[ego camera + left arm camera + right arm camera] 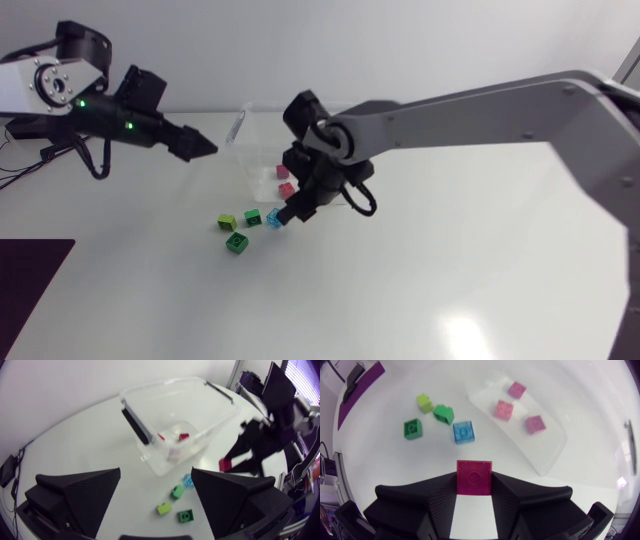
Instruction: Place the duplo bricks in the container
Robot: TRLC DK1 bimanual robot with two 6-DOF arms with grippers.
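Just one square, magenta, studded brick (474, 477)

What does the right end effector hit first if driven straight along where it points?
Most likely the blue brick: it lies directly ahead of the right end effector, which is shut on a red brick. Height is unclear, so the held brick could touch the table just short of it instead.

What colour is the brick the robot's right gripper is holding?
The brick is pinkish red. The right wrist view shows it best.
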